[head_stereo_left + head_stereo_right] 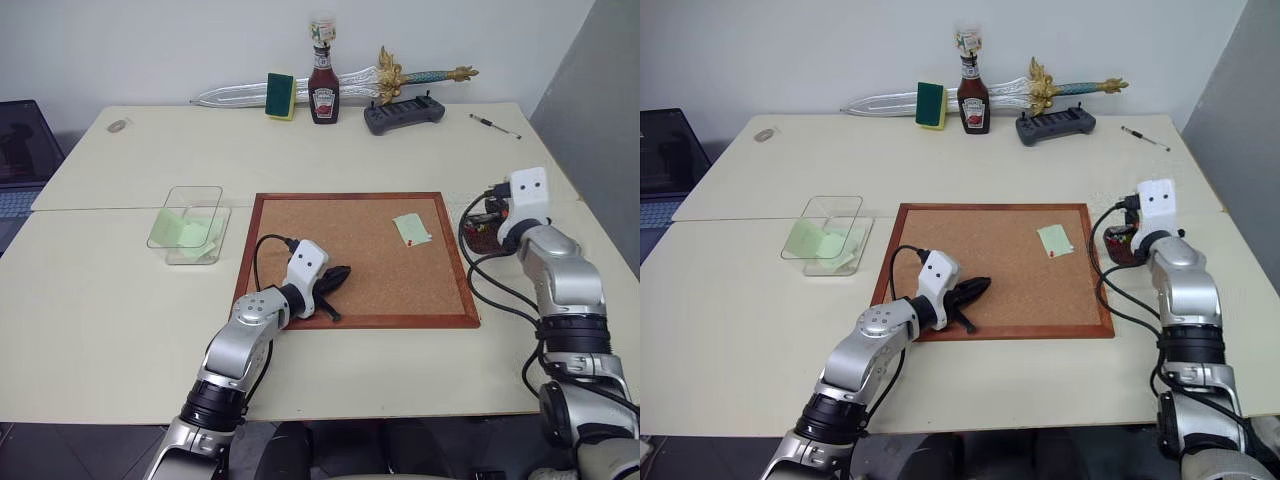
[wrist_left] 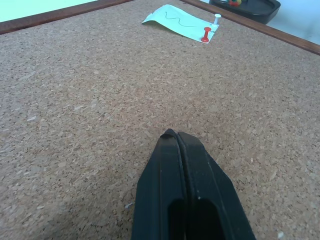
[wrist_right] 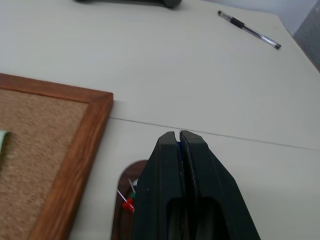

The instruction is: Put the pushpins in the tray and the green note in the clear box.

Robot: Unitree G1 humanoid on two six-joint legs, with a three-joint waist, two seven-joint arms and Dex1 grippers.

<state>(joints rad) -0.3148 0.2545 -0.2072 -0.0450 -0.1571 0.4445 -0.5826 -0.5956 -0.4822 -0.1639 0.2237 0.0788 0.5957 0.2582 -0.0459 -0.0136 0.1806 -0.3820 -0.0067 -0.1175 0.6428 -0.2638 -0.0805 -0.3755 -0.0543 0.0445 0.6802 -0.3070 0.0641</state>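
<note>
Ketchup bottle (image 1: 323,88), sponge (image 1: 280,96) behind cork board (image 1: 350,255).

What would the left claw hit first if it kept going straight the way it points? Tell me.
Probably the green note pinned to the cork board by a red pushpin. The shut left claw aims low across the cork toward it, though it might scrape the cork first; depth is unclear.

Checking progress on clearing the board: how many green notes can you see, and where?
3: one green note pinned on the cork board, two in the clear box. More may lie hidden underneath.
</note>
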